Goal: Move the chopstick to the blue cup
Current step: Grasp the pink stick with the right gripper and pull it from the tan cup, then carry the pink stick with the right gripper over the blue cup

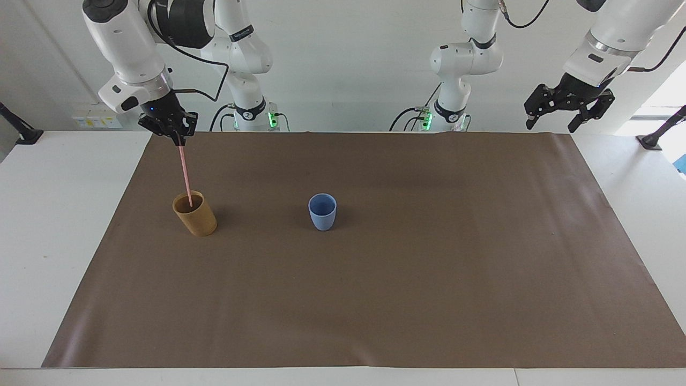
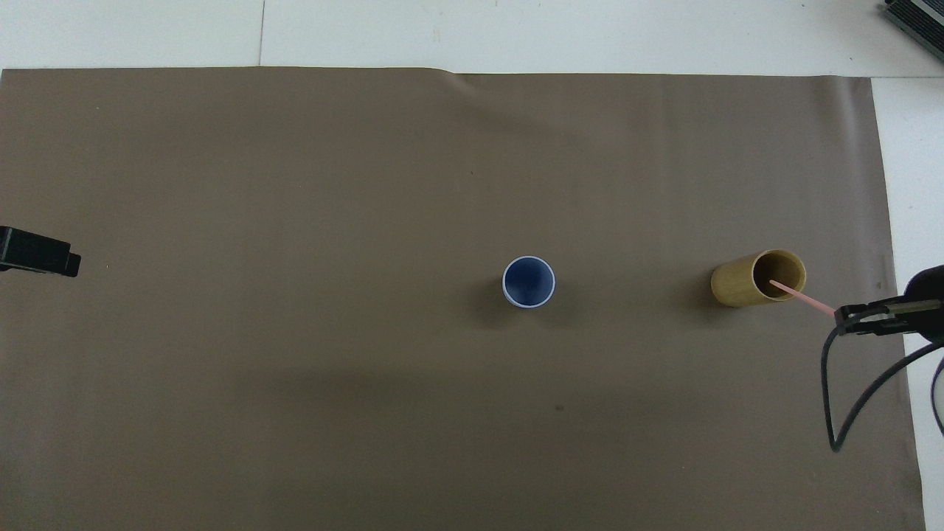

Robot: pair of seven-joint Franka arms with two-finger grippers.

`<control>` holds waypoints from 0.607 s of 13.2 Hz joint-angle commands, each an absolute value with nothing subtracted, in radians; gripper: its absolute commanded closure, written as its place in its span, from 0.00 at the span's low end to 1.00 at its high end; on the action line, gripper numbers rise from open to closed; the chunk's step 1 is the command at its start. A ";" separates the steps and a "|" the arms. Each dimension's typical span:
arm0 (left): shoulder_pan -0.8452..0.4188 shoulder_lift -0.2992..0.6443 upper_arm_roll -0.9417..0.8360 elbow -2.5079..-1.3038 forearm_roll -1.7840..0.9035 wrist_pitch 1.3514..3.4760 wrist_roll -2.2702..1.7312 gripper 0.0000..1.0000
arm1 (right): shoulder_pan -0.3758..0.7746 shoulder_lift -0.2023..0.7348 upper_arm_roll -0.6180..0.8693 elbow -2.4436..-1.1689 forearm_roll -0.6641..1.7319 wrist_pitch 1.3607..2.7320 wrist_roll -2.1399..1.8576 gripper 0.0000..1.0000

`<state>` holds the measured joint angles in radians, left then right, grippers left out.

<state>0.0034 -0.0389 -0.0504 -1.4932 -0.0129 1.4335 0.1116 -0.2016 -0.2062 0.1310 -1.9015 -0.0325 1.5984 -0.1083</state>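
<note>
A thin pale-pink chopstick hangs upright from my right gripper, which is shut on its top end. Its lower tip still dips just inside the mouth of the tan-brown cup. The light-blue cup stands upright and empty near the middle of the mat, toward the left arm's end from the tan cup. My left gripper waits open, high over the middle of the mat's edge at its own end.
A brown mat covers most of the white table. Both cups stand on it about level with each other. Nothing else lies on the mat.
</note>
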 commanded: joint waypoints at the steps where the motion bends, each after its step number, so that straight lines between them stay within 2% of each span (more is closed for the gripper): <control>1: 0.003 -0.052 -0.054 -1.500 -0.025 1.413 0.117 0.00 | -0.204 -0.202 0.141 -1.839 -0.021 1.516 -0.066 1.00; 5: 0.012 -0.052 -0.052 -1.500 -0.025 1.416 0.117 0.00 | -0.206 -0.204 0.187 -1.760 0.006 1.431 0.043 1.00; 8: 0.011 -0.052 -0.052 -1.502 -0.023 1.416 0.118 0.00 | -0.206 -0.204 0.206 -1.756 0.170 1.422 0.170 1.00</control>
